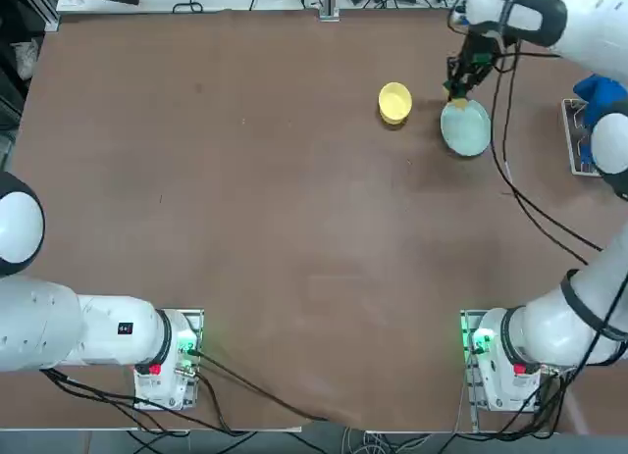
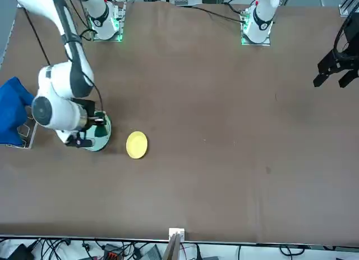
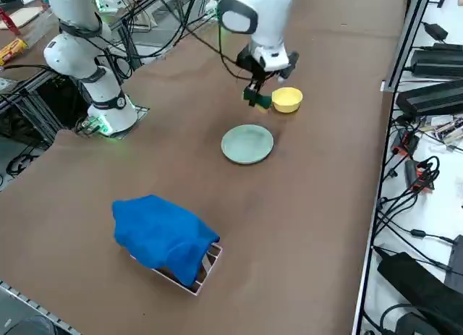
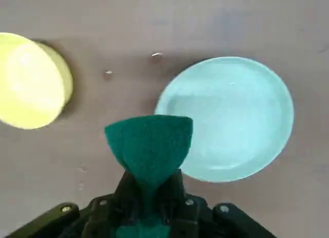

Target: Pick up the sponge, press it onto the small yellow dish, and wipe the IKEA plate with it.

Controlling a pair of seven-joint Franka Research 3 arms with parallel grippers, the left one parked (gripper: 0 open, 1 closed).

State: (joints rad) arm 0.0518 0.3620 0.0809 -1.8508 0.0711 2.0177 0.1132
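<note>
Right fingers (image 4: 174, 195) above brown tabletop (image 1: 245, 189)

We see a green sponge (image 4: 150, 145), pinched narrow, raised beside a pale mint round plate (image 4: 229, 120); a yellow dish (image 4: 32, 81) sits upright nearby on the desk (image 4: 123, 12).
</note>
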